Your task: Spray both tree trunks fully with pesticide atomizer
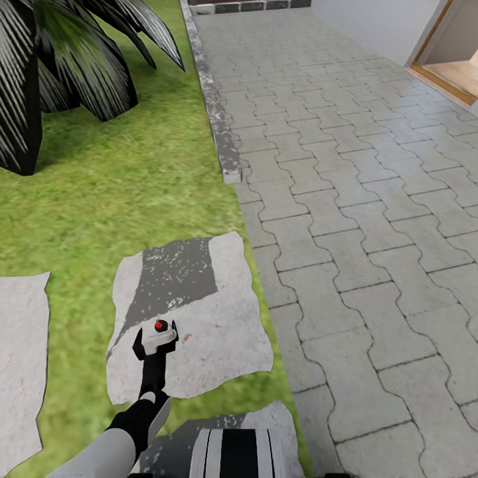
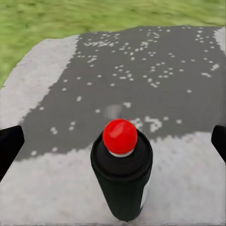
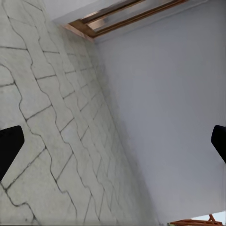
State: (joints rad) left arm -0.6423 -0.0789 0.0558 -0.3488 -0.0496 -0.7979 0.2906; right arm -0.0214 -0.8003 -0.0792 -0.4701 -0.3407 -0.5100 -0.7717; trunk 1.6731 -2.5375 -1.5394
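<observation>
Grass (image 1: pixel 99 199) lies all around my left arm, and a wide grey brick path (image 1: pixel 372 252) runs off to the right of it. No tree shows yet, just a dark spiky plant (image 1: pixel 46 73) far ahead of my left gripper (image 1: pixel 157 340).

A flat stepping stone (image 1: pixel 219 325) sits right under that gripper. The pesticide atomizer (image 2: pixel 122 183) stands up straight on the stone, in the middle between my two left fingers (image 2: pixel 8 148). They are wide apart, one on each side of the bottle, and not touching it. Its red dot (image 2: pixel 120 135) is on top, facing my wrist camera.

I think the job now is to grab the bottle. To do it well, I should keep it in the middle of the gap and go a bit lower, so my fingers meet the dark round body and not the red top. Then I should close slowly and evenly. If one finger touches first, the bottle could tip over or slide on the stone. I should lift straight up once it feels tight.

My right gripper (image 3: pixel 113 146) is spread apart too, holding nothing, with the brick path and a pale wall (image 3: pixel 174 117) in front of it.
</observation>
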